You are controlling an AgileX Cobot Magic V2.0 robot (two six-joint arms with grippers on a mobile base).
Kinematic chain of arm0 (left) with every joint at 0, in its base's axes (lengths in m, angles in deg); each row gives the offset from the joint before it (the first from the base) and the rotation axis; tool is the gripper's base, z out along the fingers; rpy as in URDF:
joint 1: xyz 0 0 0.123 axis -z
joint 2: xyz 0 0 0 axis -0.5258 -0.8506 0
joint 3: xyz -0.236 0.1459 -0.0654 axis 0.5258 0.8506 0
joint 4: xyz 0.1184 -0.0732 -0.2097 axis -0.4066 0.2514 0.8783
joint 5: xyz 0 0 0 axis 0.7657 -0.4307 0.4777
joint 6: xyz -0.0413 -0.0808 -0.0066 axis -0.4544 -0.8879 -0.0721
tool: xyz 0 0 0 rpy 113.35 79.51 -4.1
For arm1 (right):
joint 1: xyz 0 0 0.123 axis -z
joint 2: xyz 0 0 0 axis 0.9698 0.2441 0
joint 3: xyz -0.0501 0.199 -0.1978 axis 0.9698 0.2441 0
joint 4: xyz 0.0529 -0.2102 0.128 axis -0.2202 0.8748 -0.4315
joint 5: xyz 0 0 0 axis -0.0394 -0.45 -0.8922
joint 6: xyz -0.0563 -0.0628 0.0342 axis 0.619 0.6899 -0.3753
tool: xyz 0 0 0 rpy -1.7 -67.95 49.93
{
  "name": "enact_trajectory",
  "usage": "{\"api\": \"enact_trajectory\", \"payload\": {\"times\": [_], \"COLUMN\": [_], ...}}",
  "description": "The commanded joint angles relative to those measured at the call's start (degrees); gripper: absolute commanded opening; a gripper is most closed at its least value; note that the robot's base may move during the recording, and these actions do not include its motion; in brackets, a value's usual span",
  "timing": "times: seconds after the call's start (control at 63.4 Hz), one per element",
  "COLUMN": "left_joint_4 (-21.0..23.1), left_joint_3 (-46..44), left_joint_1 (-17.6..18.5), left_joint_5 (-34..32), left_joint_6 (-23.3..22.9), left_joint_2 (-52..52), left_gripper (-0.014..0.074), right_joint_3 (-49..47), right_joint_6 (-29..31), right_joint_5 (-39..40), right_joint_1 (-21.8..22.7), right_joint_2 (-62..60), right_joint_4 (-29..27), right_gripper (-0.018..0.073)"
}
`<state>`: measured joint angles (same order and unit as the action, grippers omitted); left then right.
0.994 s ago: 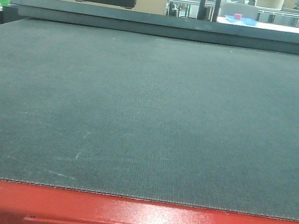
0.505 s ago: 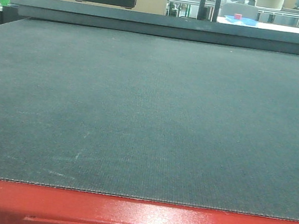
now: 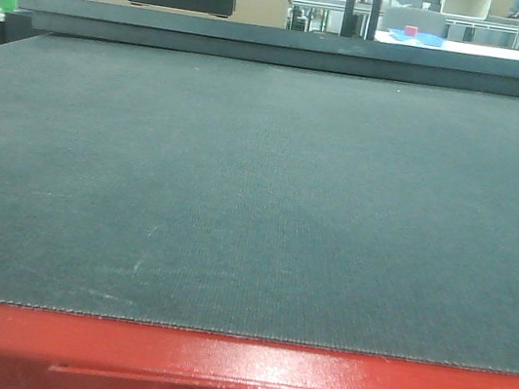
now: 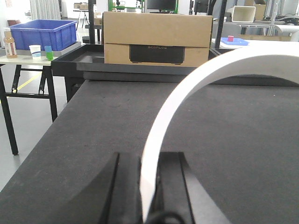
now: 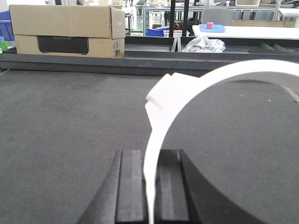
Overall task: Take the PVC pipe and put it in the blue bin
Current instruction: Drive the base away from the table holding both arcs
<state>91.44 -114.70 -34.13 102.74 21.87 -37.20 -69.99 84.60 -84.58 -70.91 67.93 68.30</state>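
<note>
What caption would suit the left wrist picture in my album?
Left gripper over a dark mat, a white curved strip rising in front of its fingers, cardboard box and blue bin beyond.

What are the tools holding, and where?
At left tool and right tool, a white curved strip passes in front of the fingers; whether gripped, cannot tell.

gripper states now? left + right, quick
Left gripper: closed, cannot tell whether the strip is gripped.
Right gripper: closed, cannot tell here either.
</note>
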Motion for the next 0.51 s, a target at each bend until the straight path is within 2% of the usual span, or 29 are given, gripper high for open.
{"api": "enact_trajectory", "payload": {"times": [0.0, 0.489], "left_joint_4": [0.6, 0.6], "left_joint_3": [0.0, 0.0], "left_joint_1": [-0.2, -0.2], "left_joint_5": [-2.0, -2.0], "left_joint_6": [-0.3, -0.3], "left_joint_2": [0.2, 0.2], "left_gripper": [-0.0111, -0.0111], "right_joint_3": [0.1, 0.1], "right_joint_6": [0.3, 0.3], "right_joint_5": [1.4, 1.4], "right_joint_1": [0.0, 0.0], "right_joint_2": [-0.2, -0.2], "right_joint_4": [0.6, 0.6], "right_gripper": [-0.0169, -0.0169]}}
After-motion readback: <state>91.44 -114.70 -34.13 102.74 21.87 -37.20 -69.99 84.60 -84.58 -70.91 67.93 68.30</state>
